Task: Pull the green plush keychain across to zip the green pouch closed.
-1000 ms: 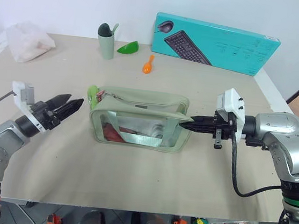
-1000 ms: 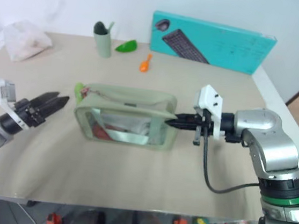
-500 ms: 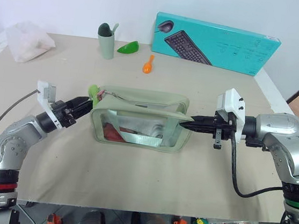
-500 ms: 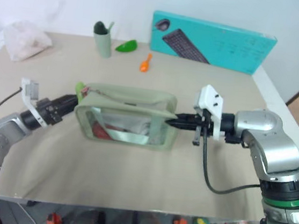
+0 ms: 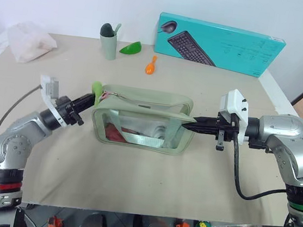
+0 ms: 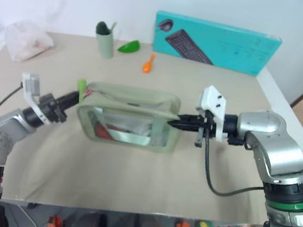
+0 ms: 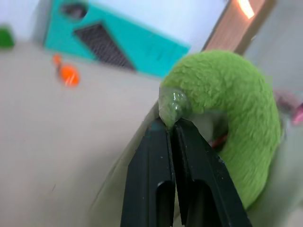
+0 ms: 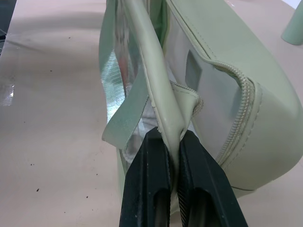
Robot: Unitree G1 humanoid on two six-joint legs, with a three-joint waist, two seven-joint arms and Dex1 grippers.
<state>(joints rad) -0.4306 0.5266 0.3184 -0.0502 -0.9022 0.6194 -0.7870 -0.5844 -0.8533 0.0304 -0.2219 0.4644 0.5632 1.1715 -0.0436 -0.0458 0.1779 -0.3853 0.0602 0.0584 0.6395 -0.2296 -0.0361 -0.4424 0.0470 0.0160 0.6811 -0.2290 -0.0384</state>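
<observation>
Standing upright on the table (image 5: 51,179), the green pouch (image 5: 142,126) serves as our landmark; its clear window side faces the camera and reddish contents show through the plastic. We note the green plush keychain (image 5: 95,92) at the pouch's left top corner, at that end of the zipper. We see the left gripper (image 5: 89,100) clenched on the keychain; in the left wrist view its two black fingers (image 7: 156,170) are pressed together with a bit of the plush ring (image 7: 227,123) pinched at their tips. We see the right gripper (image 5: 187,126) at the pouch's right end, squeezed onto the pale fabric edge there; the right wrist view shows the fingers (image 8: 147,179) pinching a folded strip of the pouch (image 8: 213,94) beside the zipper teeth. Behind the pouch, well apart, stand a sage-green cup (image 5: 108,43), a green leaf-shaped piece (image 5: 130,48) and an orange spoon (image 5: 150,66). A teal keyboard box (image 5: 219,43) leans against the wall behind the pouch's right end. A white plastic bag (image 5: 28,42) lies far to the pouch's left rear.
</observation>
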